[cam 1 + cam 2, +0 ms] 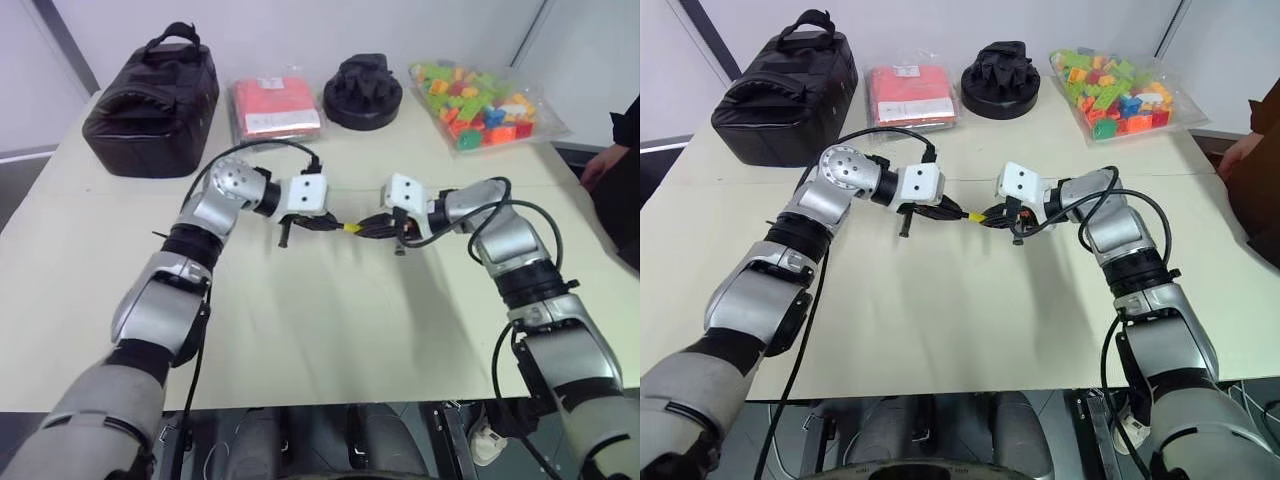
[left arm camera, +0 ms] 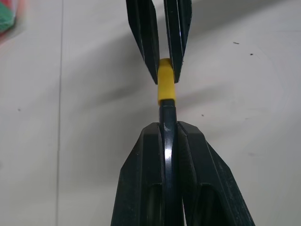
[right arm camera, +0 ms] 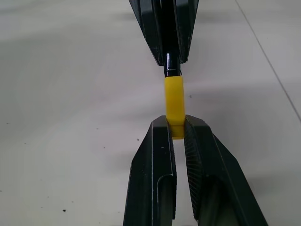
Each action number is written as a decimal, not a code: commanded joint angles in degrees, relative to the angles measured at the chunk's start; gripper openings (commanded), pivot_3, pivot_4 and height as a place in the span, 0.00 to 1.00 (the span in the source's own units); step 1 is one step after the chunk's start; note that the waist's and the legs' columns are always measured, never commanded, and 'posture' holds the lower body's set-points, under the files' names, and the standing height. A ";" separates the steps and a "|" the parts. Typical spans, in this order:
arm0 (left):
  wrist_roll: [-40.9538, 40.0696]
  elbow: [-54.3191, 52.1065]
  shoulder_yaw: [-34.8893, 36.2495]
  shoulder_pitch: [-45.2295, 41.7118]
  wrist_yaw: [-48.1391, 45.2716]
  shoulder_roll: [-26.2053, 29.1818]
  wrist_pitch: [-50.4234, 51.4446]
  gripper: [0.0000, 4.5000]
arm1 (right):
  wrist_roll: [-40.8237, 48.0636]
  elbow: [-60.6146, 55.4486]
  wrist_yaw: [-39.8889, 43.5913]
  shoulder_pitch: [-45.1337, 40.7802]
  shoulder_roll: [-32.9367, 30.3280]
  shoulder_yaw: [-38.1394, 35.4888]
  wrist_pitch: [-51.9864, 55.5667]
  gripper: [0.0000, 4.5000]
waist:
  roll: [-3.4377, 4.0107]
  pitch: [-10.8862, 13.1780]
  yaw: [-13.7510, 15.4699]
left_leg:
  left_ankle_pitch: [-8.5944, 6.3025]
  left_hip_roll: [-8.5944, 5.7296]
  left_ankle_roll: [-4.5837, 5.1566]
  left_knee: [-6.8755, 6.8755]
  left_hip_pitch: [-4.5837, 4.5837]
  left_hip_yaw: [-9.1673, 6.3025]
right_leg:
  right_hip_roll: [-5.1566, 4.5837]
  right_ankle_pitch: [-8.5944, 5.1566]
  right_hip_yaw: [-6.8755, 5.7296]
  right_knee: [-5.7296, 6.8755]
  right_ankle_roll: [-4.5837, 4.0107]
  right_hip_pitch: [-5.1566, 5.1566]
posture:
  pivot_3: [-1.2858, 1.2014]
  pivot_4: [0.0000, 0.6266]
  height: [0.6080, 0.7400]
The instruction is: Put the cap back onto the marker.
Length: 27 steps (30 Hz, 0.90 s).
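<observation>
Left tool (image 2: 165,136), fingers clamped on the marker (image 2: 168,117); the black shaft runs up between them and points toward the right tool (image 3: 178,134). Right tool, fingers clamped on the cap (image 3: 173,104), a short yellow cylinder. Cap and marker tip meet end to end in one straight line, midway between the two tools and above the surface (image 1: 330,330); how far the cap is seated cannot be told. In the head views, the pair sits near the centre of the surface, the left tool at 9 o'clock from the cap and the right tool at 3 o'clock. Along the far edge lie a black bag (image 1: 150,95) at 11 o'clock, a red packet (image 1: 275,108), a black round object (image 1: 363,92) at 12 o'clock, and bagged bricks (image 1: 480,105) at 1 o'clock.
</observation>
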 commanded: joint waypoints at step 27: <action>7.89 2.11 -3.63 -0.45 4.16 -2.43 -8.57 0.00 | 1.23 -1.05 2.11 -8.66 10.94 0.21 2.41 0.01 | 0.00 0.00 -0.01 | 0.00 0.00 0.00 -0.01 -0.02 0.04 | -0.01 0.00 0.00 0.02 0.00 -0.04 | 0.52 0.24 1.00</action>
